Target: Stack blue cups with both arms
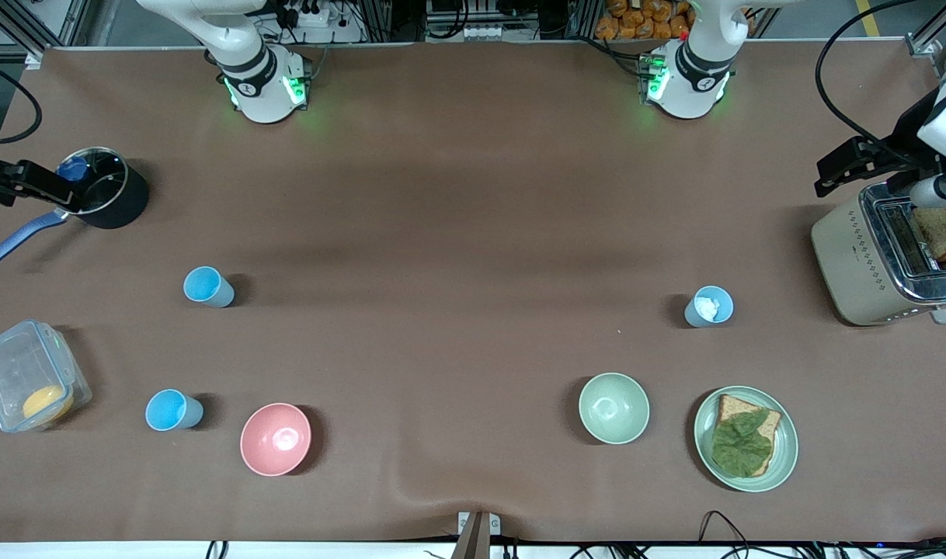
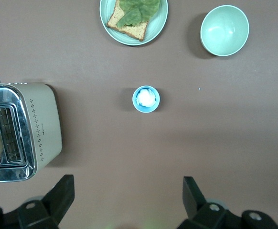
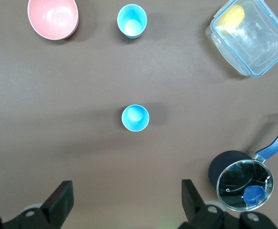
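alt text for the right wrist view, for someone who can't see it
Two empty blue cups, one mid-table and one beside a pink bowl, stand below the open right gripper. A clear lidded container and a dark saucepan with a glass lid sit nearby.

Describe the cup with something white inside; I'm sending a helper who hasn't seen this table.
Start at the toaster at the left arm's end of the table. The blue cup stands alone beside it, farther from the front camera than the pale green bowl. Only this cup holds something white; the others look empty.

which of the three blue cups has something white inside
The small light-blue plastic cup near the beige toaster, toward the left arm's end. The other two blue cups look empty.
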